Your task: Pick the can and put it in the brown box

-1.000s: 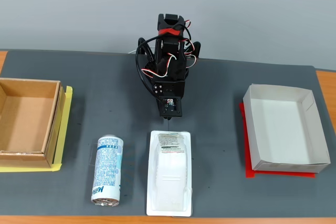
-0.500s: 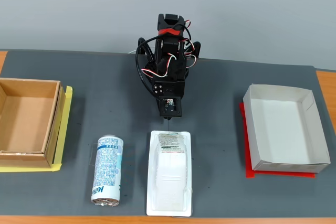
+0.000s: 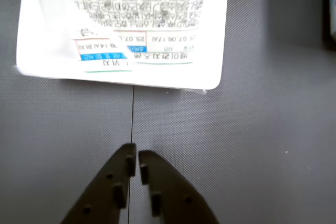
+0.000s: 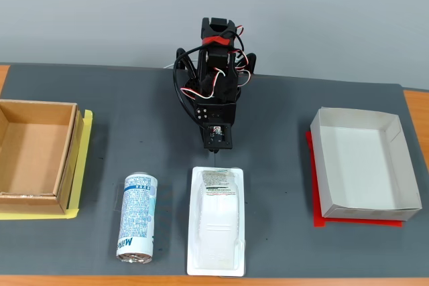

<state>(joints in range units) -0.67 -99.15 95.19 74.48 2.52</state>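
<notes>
The can (image 4: 137, 216) lies on its side on the dark mat, front left in the fixed view, white with light-blue print and a silver end toward the front edge. The brown box (image 4: 35, 155) sits at the far left on a yellow sheet, with nothing inside. My gripper (image 3: 135, 161) is shut and holds nothing; its black fingers point down at the bare mat. In the fixed view the gripper (image 4: 216, 147) hangs at the table's centre, just behind the blister tray and well right of the can. Only a sliver of the can shows in the wrist view, at the upper right edge.
A white plastic blister tray (image 4: 216, 220) with a printed label (image 3: 126, 24) lies directly in front of the gripper. A white paper box (image 4: 363, 163) on a red sheet stands at the right. Orange table edges frame the mat.
</notes>
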